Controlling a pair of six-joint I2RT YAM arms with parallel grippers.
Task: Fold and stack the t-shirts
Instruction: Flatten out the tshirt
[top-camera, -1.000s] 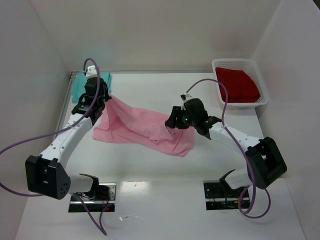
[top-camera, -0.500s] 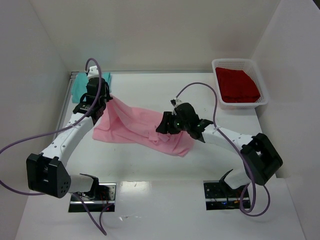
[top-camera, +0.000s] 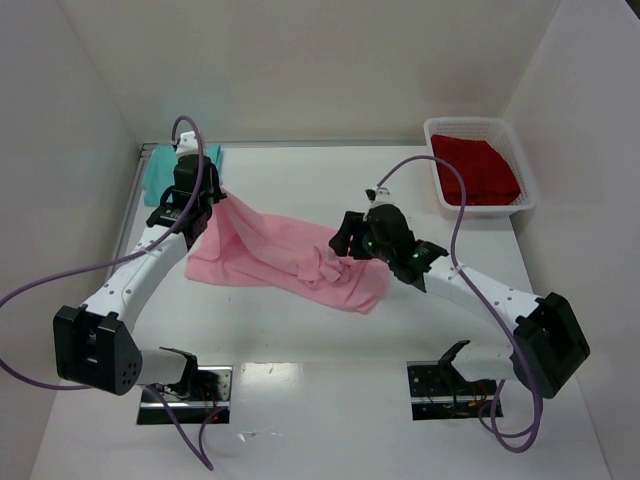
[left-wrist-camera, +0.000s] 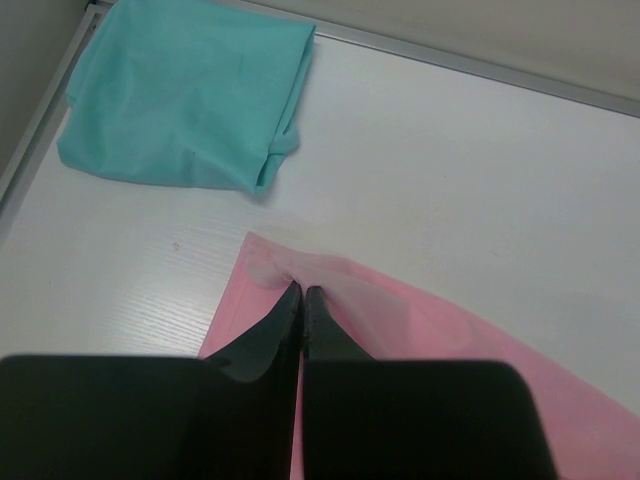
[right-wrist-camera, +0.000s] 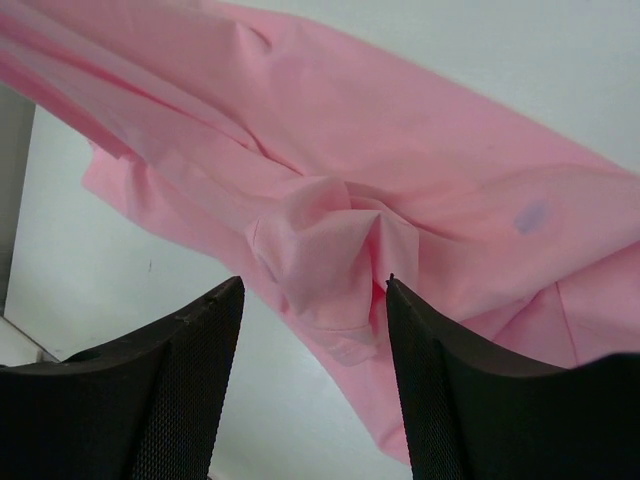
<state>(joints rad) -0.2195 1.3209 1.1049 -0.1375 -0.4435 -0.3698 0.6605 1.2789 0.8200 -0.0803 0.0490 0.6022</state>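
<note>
The light pink t-shirt (top-camera: 280, 255) lies crumpled across the middle of the table, with a small mark (right-wrist-camera: 533, 216) on its cloth. My left gripper (top-camera: 203, 207) is shut on the shirt's far left edge (left-wrist-camera: 300, 275), holding it high above the table. Over the shirt's middle my right gripper (top-camera: 347, 240) stands open, its fingers (right-wrist-camera: 190, 350) either side of a bunched fold (right-wrist-camera: 330, 240) without pinching it. The teal t-shirt (top-camera: 160, 172) lies folded at the far left corner (left-wrist-camera: 185, 95). The red t-shirt (top-camera: 475, 168) lies folded in the basket.
A white mesh basket (top-camera: 528, 200) stands at the far right against the wall. White walls close in the table on three sides. A metal rail (top-camera: 135, 200) runs along the left edge.
My right gripper pushed left into the pink shirt, then drew back right with its jaws wider, leaving a bunched fold in the middle. The left gripper kept its hold.
</note>
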